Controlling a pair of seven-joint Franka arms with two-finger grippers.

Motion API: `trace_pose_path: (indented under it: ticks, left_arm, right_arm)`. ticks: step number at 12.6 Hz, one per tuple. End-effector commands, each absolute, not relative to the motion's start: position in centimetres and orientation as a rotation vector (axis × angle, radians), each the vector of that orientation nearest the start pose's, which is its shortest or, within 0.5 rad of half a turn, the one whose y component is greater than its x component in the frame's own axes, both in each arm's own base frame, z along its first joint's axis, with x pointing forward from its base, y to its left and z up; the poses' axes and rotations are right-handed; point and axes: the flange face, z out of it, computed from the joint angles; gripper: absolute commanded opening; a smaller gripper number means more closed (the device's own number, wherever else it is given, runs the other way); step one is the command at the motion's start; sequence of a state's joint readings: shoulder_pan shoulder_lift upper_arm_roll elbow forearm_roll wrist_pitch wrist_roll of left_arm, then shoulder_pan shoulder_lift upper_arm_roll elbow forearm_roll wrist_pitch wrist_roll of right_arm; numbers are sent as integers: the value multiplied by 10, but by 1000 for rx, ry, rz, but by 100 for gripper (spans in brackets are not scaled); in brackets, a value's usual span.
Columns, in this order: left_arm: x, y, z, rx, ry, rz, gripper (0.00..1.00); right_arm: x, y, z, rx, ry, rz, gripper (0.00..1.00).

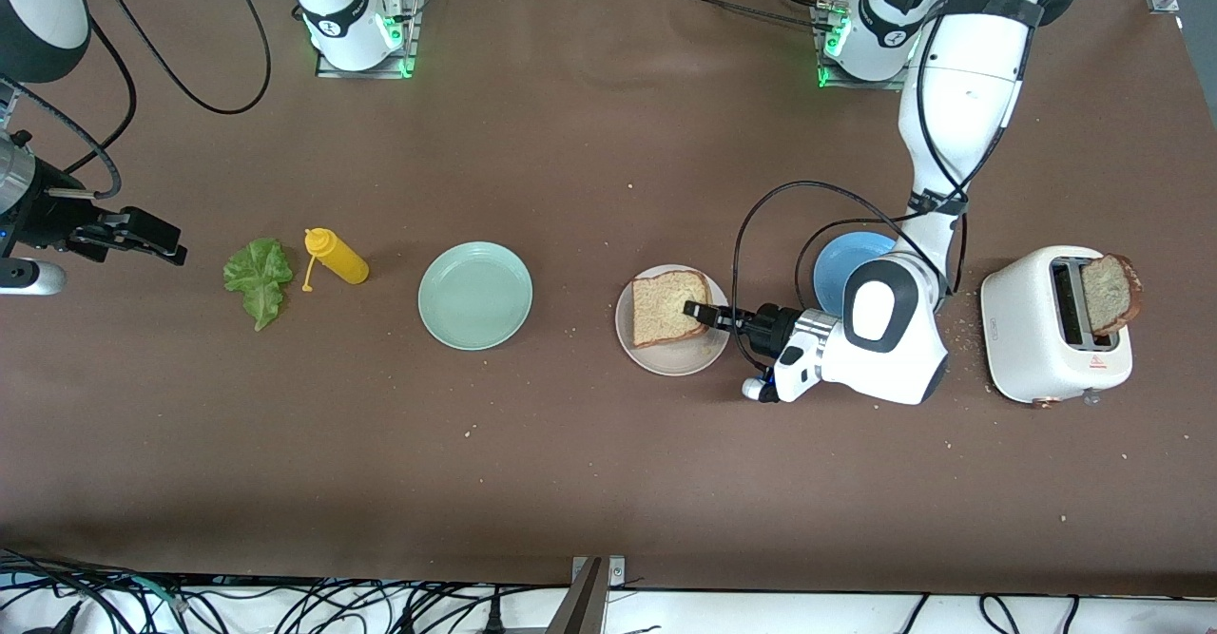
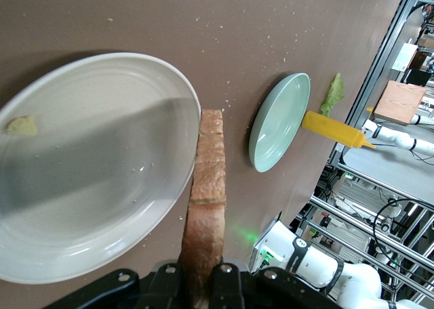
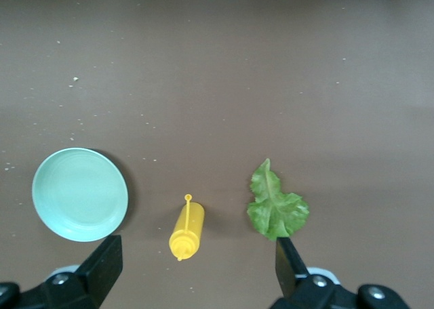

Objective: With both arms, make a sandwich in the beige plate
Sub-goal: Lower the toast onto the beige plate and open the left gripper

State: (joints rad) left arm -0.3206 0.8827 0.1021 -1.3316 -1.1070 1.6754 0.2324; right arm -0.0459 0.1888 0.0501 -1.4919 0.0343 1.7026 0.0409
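A brown matte table (image 1: pixel 589 482) scattered with pale crumbs filled the scene, with cables trailing along its near edge and metal framing visible past it in the left wrist view. Nearest the camera among the dishes, the beige plate (image 1: pixel 680 358) sat toward the left arm's end, round, glossy and raised at the rim. The left gripper (image 1: pixel 692 312) was over it, fingers pressed together on a slice of toast (image 1: pixel 666 306), brown and grainy. Only the left wrist view showed that slice edge-on, its crust (image 2: pixel 207 194) standing above the plate, and a small crumb lying in the plate. A mint-green plate (image 1: pixel 475 295) lay mid-table, beside a yellow squeeze bottle (image 1: pixel 337 256) on its side and a ruffled lettuce leaf (image 1: pixel 257 278). A blue plate (image 1: pixel 837 268) lay partly hidden under the left arm. Toward that end stood a white toaster (image 1: pixel 1032 339) with a second slice (image 1: pixel 1108 294) leaning from its slot. The right gripper (image 3: pixel 193 265) hung spread wide over the bottle and leaf.
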Motion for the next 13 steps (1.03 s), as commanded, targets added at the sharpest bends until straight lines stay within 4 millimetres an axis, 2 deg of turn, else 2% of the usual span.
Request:
trace_pose_path:
  ticks: [1, 3, 4, 6, 8, 11, 13]
  left_arm:
    - [667, -259, 205, 2123, -32, -504, 10]
    - [669, -264, 203, 2152, -16, -462, 53]
    - [670, -262, 202, 2155, -12, -457, 66]
    - [670, -256, 200, 2164, -1, -457, 82]
    - [670, -248, 197, 2182, 11, -467, 87]
    - [669, -243, 195, 2190, 22, -474, 90]
    - [672, -233, 197, 2216, 29, -466, 93]
  right_arm:
    - [620, 2, 566, -3021, 105, -44, 100]
    - [621, 1, 567, -3016, 109, -60, 100]
    - [621, 0, 566, -3016, 112, -58, 100]
    - [622, 0, 567, -3016, 112, -60, 100]
    - [621, -1, 566, -3016, 112, -58, 100]
    - [621, -1, 566, -3016, 114, -58, 100]
    - [622, -1, 567, -3016, 114, -60, 100]
